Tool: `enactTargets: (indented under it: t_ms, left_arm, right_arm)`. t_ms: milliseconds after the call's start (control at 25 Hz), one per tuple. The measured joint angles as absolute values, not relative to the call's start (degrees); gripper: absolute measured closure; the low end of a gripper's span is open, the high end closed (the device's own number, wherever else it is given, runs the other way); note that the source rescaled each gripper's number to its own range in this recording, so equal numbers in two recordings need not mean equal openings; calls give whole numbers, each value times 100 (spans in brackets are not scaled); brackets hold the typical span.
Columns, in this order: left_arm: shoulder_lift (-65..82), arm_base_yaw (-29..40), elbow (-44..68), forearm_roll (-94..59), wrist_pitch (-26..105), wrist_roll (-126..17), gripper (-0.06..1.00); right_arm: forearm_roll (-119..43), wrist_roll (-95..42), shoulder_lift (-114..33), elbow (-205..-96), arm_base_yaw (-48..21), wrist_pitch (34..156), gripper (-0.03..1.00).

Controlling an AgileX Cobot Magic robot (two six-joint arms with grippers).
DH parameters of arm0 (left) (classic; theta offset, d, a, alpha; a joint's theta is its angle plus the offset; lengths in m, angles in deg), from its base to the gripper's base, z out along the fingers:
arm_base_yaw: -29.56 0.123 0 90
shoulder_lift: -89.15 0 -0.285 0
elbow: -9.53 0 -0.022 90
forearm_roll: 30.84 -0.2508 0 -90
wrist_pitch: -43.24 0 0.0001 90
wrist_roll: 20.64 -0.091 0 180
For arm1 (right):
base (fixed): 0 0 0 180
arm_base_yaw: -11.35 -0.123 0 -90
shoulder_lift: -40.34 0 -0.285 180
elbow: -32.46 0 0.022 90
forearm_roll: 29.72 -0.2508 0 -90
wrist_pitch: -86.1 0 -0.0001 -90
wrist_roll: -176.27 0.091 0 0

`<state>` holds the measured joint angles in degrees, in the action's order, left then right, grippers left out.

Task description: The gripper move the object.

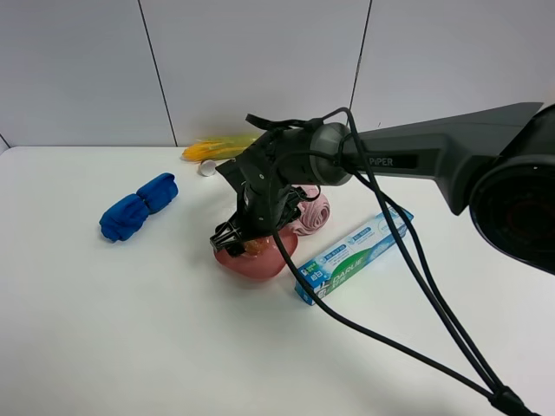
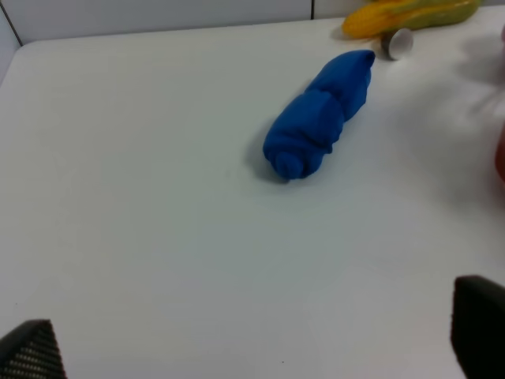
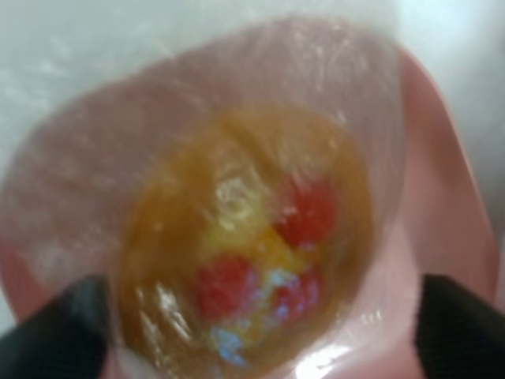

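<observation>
The R gripper (image 1: 232, 236) hangs low over the pink plate (image 1: 260, 267), near the middle of the table (image 1: 130, 329). Its jaws are spread wide. The tart (image 3: 245, 276) sits on the plate, right btwn the 2 black fingertips (image 3: 55, 335), one on each side. Can't tell if they touch its clear bag (image 3: 197, 103). The tart is round & golden-brown w/ red spots on top. The wrist pic is blurry, so small bits don't show.

In the high pic, a blue & white toothpaste box (image 1: 351, 254) lies on the right of the plate, w/ one end just beside it. Behind the plate is a pink roll (image 1: 314, 212), partly hidden by the arm. Far back by the wall is a yellow thing (image 1: 217, 149) w/ a small round cap (image 1: 206, 168) near it.

The L gripper (image 2: 252, 347) has its jaws spread too. Only table shows btwn them. A blue cloth (image 2: 319, 118), rolled up, lies on the table well apart from it, w/ the yellow thing & cap past its far end.
</observation>
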<state>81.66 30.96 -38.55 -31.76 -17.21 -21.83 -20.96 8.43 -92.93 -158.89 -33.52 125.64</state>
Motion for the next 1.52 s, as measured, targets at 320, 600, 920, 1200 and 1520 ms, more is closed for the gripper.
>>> enactTargets:
  t_ms: [320, 600, 920, 1200, 1520]
  left_arm:
    - [8166, 3096, -3855, -3176, -1721, -2183, -6]
    - [8166, 3096, -3855, -3176, -1721, -2183, -6]
    - [8166, 3096, -3855, -3176, -1721, -2183, -6]
    - [8166, 3096, -3855, -3176, -1721, -2183, -6]
    - [8166, 3096, -3855, -3176, -1721, -2183, -6]
  right_arm:
    - [-2528, 843, -9293, -15889, -3352, 12529, 13]
    - [-2665, 843, -9293, -15889, -3352, 12529, 13]
    - [-2972, 843, -9293, -15889, -3352, 12575, 13]
    - [-3136, 843, -9288, -15889, -3352, 12575, 13]
    - [-2972, 843, -9263, -15889, -3352, 12582, -2]
